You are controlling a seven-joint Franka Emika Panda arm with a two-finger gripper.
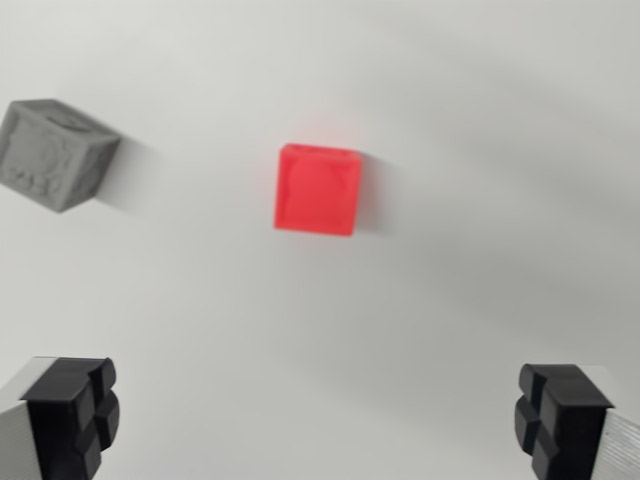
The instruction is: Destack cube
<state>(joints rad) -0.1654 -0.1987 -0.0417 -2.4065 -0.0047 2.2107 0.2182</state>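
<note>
Red cube [318,190] alone on white table [420,300], grey cube [52,153] well apart; gripper [318,420] fingers spread wide, empty

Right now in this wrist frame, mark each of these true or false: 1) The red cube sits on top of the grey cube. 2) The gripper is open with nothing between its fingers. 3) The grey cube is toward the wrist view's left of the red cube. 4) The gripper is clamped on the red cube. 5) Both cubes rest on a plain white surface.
1) False. The red cube and the grey cube lie apart on the surface, not stacked.
2) True. The gripper is open, and only bare surface shows between the fingers.
3) True.
4) False. The red cube lies clear of both fingers, untouched.
5) True. The white surface carries both.
</note>
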